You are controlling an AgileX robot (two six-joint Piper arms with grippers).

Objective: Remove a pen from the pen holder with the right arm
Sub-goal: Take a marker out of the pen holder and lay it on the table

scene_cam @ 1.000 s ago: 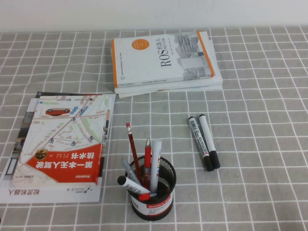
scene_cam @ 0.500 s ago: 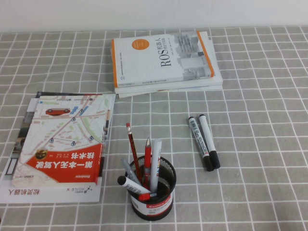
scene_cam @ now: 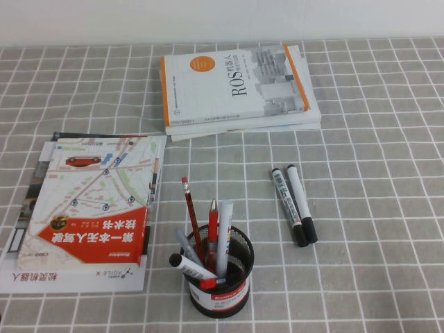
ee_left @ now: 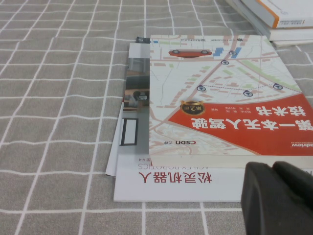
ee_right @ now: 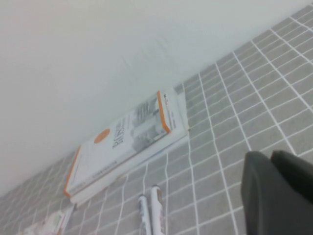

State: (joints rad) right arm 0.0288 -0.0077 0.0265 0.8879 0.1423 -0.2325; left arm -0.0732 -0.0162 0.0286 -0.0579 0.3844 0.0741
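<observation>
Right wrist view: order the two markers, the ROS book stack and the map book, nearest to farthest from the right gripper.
1. Markers, mid-table, closest to the right gripper.
2. ROS book stack, beyond them, toward the wall.
3. Map book, far across, only a corner showing.
Left gripper hangs near that book's near edge.

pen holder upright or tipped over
Upright: the pen holder stands on its base, pens sticking up. Left gripper by the map book; right gripper clear of the holder.
</observation>
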